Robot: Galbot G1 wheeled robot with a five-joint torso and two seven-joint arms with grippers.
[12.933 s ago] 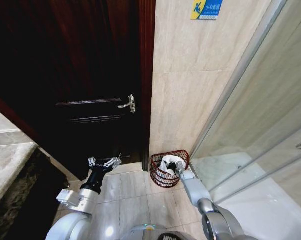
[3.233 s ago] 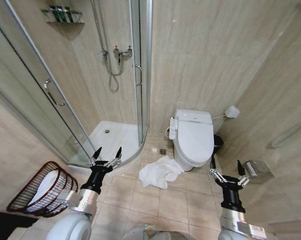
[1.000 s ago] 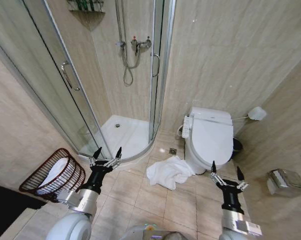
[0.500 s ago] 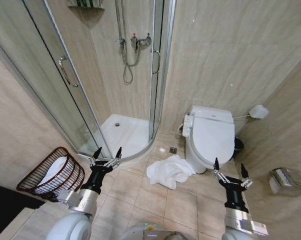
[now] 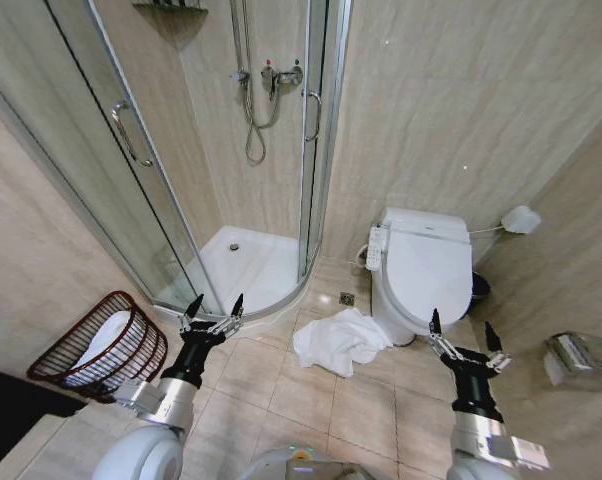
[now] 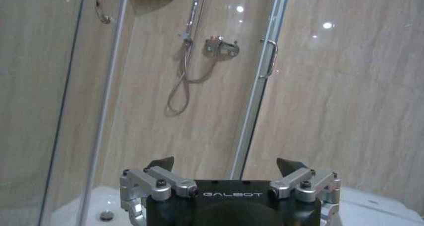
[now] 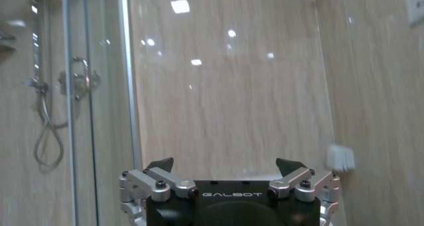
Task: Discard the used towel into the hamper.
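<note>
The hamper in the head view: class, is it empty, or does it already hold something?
Not empty. The hamper, beside the left hand, holds white cloth behind its open weave. Another white towel lies crumpled on the floor.

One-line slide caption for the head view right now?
Both grippers, left and right, open above the floor; towel beside toilet, hamper far left.

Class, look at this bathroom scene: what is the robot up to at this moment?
Nothing is being held. A white towel lies crumpled on the floor tiles beside the toilet. The hamper, off to the robot's left by the shower glass, already has something white inside. The left hand and right hand are both raised, open and empty.
</note>
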